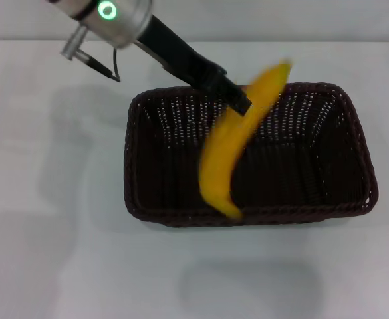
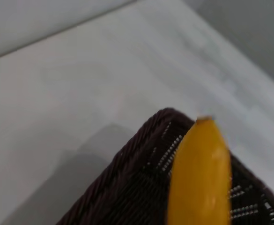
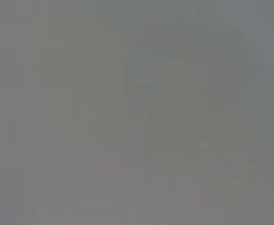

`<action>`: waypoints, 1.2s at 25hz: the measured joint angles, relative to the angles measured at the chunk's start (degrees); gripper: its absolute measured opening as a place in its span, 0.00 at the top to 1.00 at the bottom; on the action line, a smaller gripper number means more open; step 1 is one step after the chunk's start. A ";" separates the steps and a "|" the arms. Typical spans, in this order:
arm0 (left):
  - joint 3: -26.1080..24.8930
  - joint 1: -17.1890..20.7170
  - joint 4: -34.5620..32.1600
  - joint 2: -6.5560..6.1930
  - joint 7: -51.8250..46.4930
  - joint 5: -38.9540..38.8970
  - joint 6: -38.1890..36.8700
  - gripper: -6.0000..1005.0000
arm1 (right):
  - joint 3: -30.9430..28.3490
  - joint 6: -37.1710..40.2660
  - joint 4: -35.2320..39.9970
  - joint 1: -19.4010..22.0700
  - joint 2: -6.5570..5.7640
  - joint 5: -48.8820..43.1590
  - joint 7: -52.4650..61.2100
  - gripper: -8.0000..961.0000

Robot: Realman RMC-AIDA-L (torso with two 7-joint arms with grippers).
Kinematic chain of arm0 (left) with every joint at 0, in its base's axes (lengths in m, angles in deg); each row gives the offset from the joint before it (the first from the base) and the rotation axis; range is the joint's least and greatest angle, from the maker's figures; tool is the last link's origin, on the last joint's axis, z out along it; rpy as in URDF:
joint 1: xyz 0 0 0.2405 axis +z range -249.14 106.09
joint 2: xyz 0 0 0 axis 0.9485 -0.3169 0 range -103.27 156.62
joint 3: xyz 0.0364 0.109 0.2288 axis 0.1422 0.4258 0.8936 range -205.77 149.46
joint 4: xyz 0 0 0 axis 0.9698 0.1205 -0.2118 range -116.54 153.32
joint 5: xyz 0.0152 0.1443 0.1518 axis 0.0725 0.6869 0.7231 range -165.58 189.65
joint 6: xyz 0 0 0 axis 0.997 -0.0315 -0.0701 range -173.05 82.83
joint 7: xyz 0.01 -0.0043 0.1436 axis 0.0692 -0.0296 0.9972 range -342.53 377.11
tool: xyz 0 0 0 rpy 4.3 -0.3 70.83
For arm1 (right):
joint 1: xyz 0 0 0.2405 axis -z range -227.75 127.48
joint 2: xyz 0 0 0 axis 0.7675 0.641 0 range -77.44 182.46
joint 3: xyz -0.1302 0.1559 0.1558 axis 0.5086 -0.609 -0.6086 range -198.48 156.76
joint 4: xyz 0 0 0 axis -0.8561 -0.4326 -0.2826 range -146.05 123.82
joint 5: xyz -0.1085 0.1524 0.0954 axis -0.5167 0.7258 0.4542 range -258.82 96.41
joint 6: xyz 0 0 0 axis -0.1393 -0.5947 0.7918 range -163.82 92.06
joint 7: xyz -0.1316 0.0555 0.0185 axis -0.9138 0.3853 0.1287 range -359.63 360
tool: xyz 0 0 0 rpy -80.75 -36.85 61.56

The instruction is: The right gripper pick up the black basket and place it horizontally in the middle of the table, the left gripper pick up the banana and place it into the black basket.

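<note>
Black and slim, the left tool (image 1: 239, 102) reaches in from the robot's left on its dark arm and is letting go of the curved yellow banana (image 1: 237, 143) near the fruit's upper part. That banana hangs blurred over the large dark brown-black woven wicker basket (image 1: 151, 199), its long axis running slantwise from the far rim down toward the near rim, lower tip close to the near wall. From the left wrist view the banana (image 2: 200, 173) sits just beyond the tool, over a braided corner of the basket (image 2: 127, 168). The basket lies with its long side across the plain white tabletop (image 1: 48, 232), about midway. By my reckoning only the letting go remains, and it is underway. The right tool is nowhere in sight, and its wrist view shows only grey.
</note>
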 joint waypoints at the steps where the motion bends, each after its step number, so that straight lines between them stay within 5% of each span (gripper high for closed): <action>1: 0.65 -0.10 -0.06 0.36 0.12 0.61 -0.87 0.41 | 0.00 -0.01 0.00 0.21 -0.02 0.00 -0.01 0.09; 8: 1.51 1.39 -1.44 1.30 3.05 2.41 -8.61 0.26 | 0.15 -1.21 0.41 2.36 -0.23 0.30 0.05 0.09; 15: 2.53 13.27 -11.86 2.60 12.89 -3.17 -24.63 0.12 | -0.17 -1.53 0.71 3.29 -0.31 1.52 0.40 0.09; 23: 2.51 29.81 -11.46 2.62 39.56 -32.17 -38.75 0.11 | -0.14 -3.81 -2.54 3.32 -0.19 2.42 0.76 0.09; 30: 2.53 44.95 -4.95 2.74 70.52 -63.98 -38.60 0.11 | 1.74 -7.19 -8.44 3.09 -0.09 1.63 0.97 0.09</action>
